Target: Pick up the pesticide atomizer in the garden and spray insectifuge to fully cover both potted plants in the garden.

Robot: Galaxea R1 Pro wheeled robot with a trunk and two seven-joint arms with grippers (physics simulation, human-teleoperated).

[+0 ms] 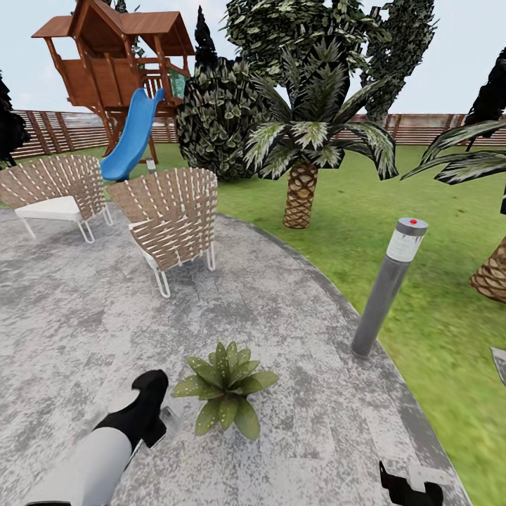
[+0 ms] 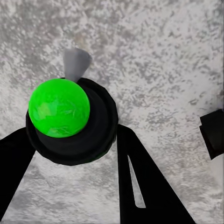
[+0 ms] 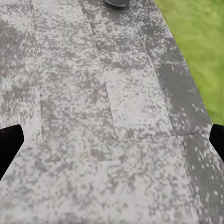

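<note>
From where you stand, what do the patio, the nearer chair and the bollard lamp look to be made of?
The patio looks like matte stone slabs: mottled grey with faint joint lines. The nearer chair appears to be woven brown wicker on thin pale legs, possibly metal. The bollard lamp looks like smooth grey metal with a pale translucent band, perhaps glass or plastic, under its cap.

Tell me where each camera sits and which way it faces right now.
Head: looks forward and down over the stone patio, potted plant, wicker chairs, bollard lamp; left arm shows.
Left wrist: looks down its fingers at a bright green ball-shaped top on a dark round object held between them.
Right wrist: looks along its fingertips over paving toward lawn.
All share the patio.
</note>
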